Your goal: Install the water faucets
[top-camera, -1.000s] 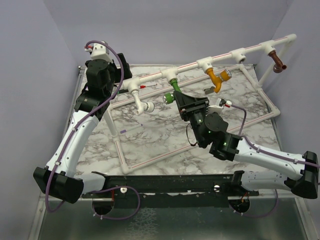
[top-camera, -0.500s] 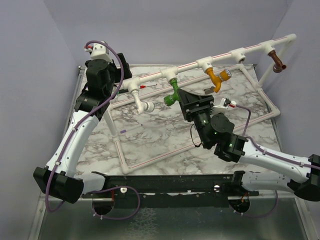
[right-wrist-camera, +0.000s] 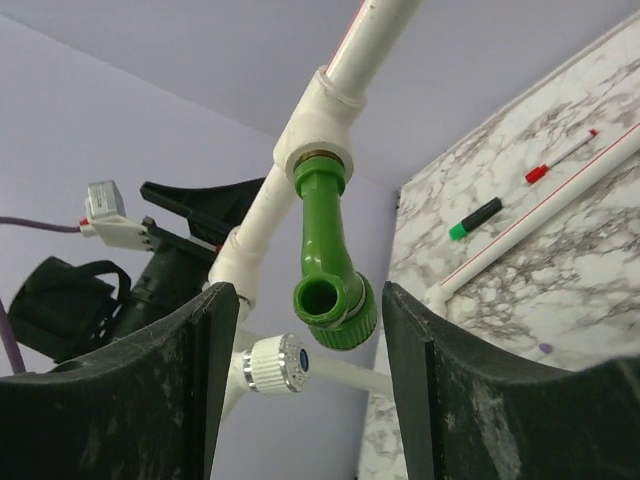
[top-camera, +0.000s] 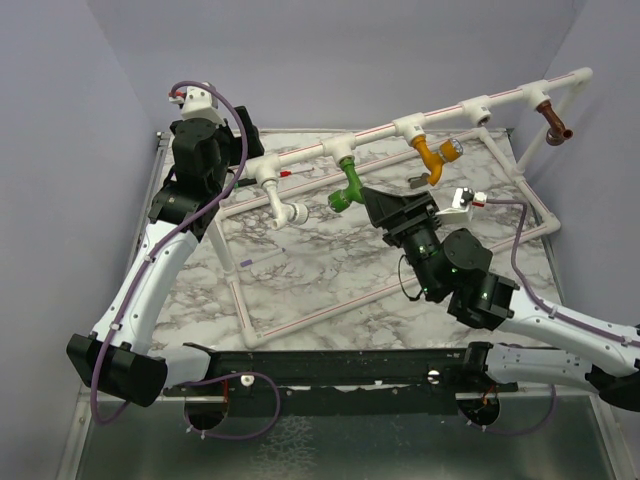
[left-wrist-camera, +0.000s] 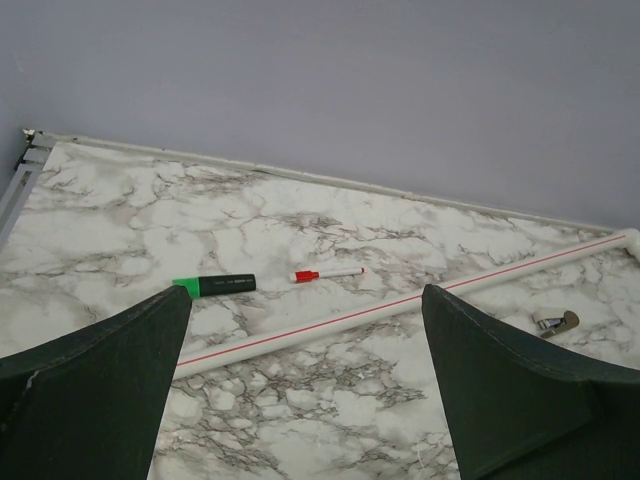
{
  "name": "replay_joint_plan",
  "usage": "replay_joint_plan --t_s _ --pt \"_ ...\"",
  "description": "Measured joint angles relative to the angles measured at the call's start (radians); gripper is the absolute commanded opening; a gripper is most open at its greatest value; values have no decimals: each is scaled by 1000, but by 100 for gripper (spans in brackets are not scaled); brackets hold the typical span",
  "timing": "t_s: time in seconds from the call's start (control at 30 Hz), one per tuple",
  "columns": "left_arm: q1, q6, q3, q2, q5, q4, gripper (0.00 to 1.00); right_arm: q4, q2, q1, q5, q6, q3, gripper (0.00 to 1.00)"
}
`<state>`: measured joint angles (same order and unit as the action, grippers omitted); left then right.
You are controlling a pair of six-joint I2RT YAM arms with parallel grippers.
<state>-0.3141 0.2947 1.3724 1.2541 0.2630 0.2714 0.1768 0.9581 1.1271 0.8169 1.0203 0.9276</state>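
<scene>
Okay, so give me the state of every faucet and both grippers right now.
green faucet: seated in its tee fitting, hanging, not gripped.
white faucet: mounted on the pipe.
orange-yellow faucet: mounted on the pipe.
brown faucet: mounted at the pipe's end.
right gripper: open, one finger on each side of the green faucet, not touching it.
left gripper: open, empty.
</scene>
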Motion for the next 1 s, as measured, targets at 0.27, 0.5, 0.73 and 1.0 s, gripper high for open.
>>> replay_joint_plan --t_s 0.27,0.5,0.73,1.0 --pt "0 0 0 0 0 0 99 -10 -63 0 -80 -371 16 62" --pt "0 0 0 0 0 0 99 -27 -107 0 -182 -743 79 63" --pt "0 0 0 0 0 0 99 -159 -92 0 -319 -1131 176 65" --pt "0 0 0 0 0 0 99 -321 -95 0 -447 -1550 180 66"
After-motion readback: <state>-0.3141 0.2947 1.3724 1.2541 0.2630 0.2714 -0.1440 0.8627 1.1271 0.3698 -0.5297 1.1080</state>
